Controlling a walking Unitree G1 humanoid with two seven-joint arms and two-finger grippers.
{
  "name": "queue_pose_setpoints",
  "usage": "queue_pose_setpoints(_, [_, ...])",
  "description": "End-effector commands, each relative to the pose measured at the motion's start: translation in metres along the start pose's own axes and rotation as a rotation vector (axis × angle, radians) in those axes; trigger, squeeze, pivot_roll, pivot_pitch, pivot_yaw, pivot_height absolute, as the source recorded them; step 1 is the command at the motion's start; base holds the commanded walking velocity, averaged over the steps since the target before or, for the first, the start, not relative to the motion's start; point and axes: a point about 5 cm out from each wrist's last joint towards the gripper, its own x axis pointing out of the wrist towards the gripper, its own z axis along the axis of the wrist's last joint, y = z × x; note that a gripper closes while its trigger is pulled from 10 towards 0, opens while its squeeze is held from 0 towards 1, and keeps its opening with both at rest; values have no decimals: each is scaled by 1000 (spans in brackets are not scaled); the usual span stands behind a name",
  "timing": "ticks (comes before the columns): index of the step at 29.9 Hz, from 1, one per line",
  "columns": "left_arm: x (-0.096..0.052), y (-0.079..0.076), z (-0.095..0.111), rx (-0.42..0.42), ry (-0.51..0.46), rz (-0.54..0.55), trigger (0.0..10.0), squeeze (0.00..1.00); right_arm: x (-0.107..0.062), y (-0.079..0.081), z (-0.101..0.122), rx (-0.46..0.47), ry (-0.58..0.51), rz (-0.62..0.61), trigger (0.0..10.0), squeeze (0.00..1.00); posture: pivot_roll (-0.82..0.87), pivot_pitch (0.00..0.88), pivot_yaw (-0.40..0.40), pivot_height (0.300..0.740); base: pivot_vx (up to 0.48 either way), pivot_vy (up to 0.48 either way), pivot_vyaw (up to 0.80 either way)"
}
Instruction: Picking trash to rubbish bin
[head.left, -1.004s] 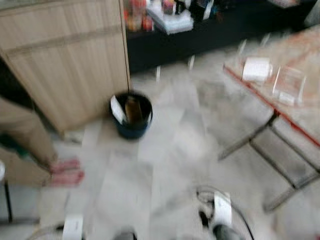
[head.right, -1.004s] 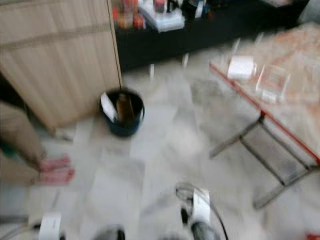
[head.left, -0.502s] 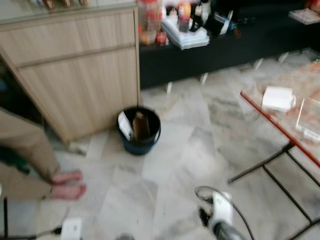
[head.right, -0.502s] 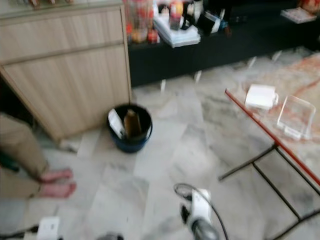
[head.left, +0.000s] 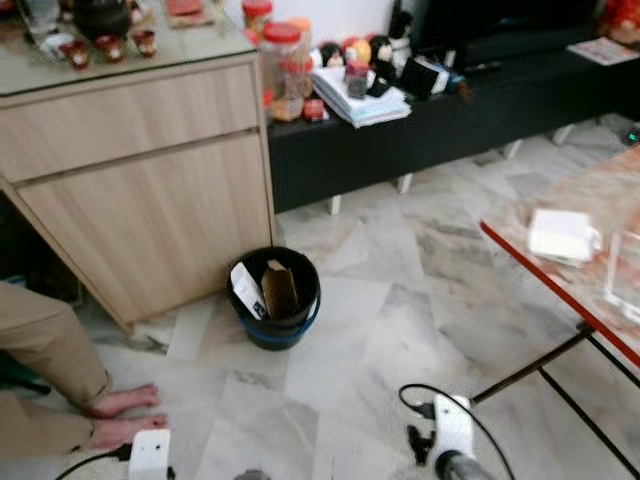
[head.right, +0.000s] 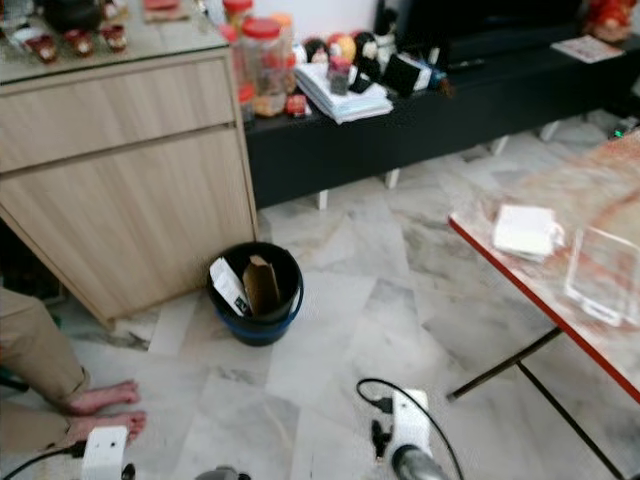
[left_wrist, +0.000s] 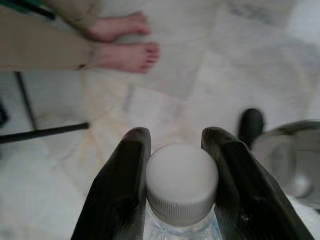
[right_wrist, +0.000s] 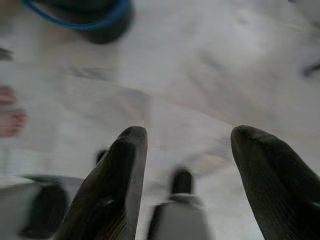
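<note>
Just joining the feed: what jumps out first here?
The left pincer is clamped on a clear bottle with a white cap. Ahead, a dark bin with cardboard already inside stands on the marble floor beside the wooden cabinet. A person's bare feet rest on the floor to the robot's left.

This was a home living room: marble floor tiles (head.left: 400, 330), a wooden sideboard (head.left: 140, 190) with little cups, a low black TV console (head.left: 450, 110) crowded with jars and books, and a person's bare feet (head.left: 125, 415).
</note>
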Motion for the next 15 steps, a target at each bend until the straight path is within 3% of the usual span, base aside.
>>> queue_pose_setpoints(1, [-1, -5, -3, 10, 18, -18, 10000, 0, -3, -13, -7, -4, 22, -36, 10000, 0, 136, 125, -17, 740, 409, 0, 0])
queue_pose_setpoints(4, [-1, -5, -3, 9, 17, -17, 10000, 0, -4, -14, -10, -42, 41, -32, 10000, 0, 138, 122, -15, 740, 412, 0, 0])
queue_pose_setpoints(9, [0, -5, -2, 11, 14, -19, 10000, 0, -4, -15, -8, -31, 32, -43, 10000, 0, 130, 136, -15, 740, 411, 0, 788])
queue_pose_setpoints(15, [1, -4, 1, -3, 10, -9, 10000, 0, -3, -17, -6, -16, 29, -59, 10000, 0, 126, 158, -16, 740, 411, 0, 0])
